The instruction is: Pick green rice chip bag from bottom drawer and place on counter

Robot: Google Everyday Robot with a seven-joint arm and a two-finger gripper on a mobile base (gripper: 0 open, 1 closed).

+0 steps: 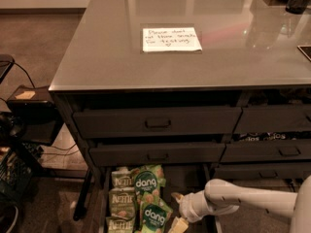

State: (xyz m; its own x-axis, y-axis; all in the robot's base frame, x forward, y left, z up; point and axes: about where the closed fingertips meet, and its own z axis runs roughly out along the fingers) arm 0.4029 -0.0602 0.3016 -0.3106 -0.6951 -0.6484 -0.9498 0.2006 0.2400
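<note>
One broad grey counter (pixel 97 57) up top. Below it the bottom drawer (pixel 186 179) is open, with a green rice chip bag (pixel 146 183) and a second green rice chip bag (pixel 154 216) lying beside the Kettle bags (pixel 121 203). My pincer (pixel 177 211) hangs just right of the second, fingers spread, gripping nothing.

I work in what looks like an office or test space rather than a home. A glossy grey counter (pixel 97 57) tops a dark metal cabinet of drawer fronts (pixel 158 122), and a white handwritten note (pixel 171 39) lies on it. Cables (pixel 54 149) trail over the floor to black equipment (pixel 29 115) at the left. The open bottom drawer (pixel 187 177) holds green rice chip bags (pixel 146 182) and Kettle bags (pixel 122 197), like break-room stock. My gripper (pixel 177 211) hangs low over that drawer's right part.
</note>
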